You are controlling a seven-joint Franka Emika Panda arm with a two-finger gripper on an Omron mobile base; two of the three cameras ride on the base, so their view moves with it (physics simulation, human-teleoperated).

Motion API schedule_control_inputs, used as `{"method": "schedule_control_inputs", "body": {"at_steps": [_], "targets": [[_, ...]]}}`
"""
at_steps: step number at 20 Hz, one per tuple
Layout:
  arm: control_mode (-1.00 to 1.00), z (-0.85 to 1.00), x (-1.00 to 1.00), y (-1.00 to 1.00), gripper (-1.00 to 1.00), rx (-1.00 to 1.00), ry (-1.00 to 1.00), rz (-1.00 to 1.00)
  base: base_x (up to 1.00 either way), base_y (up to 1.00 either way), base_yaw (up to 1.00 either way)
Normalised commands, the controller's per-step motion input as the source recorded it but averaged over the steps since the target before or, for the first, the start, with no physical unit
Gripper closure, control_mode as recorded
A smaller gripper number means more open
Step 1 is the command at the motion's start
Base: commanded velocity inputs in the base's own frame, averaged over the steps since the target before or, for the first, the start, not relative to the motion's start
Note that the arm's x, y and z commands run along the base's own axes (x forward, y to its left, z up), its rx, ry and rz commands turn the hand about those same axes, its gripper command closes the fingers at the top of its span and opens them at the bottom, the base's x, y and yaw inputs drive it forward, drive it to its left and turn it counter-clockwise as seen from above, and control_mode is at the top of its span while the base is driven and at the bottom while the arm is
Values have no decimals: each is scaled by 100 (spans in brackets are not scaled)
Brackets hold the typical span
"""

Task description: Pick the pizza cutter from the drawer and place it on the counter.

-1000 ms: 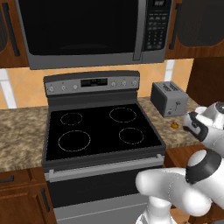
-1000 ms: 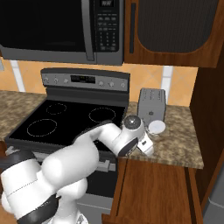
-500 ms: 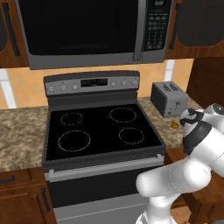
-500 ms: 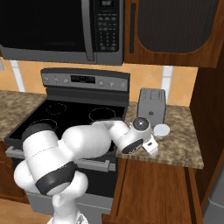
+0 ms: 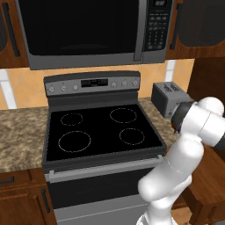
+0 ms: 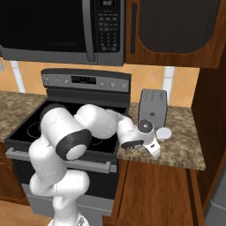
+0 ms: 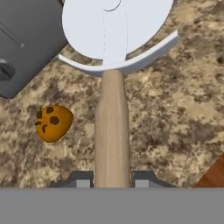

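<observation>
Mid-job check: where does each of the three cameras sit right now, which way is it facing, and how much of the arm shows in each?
Left base view: behind-left, faces the stovetop and toaster; arm at lower right.
Right base view: behind-right, faces the counter, open drawer; arm reaches from lower left.
Hand view: on the hand, looks down along the end effector shut on the pizza cutter over counter, beside an orange lump.
Shared: both base views show stovetop and toaster.
</observation>
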Motion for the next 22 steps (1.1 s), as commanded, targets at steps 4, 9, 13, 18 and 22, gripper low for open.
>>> {"method": "schedule_control_inputs", "body": {"at_steps": [4,9,13,18,22], "targets": [[-100,-61,31,-16,100,3,0,0,0,0,0],[-100,-36,34,-27,100,5,0,0,0,0,0],[-100,-11,17,-29,100,8,-1,0,0,0,0],[-100,0,31,-1,-100,2,0,0,0,0,0],[-100,11,8,-6,-100,3,0,0,0,0,0]]}}
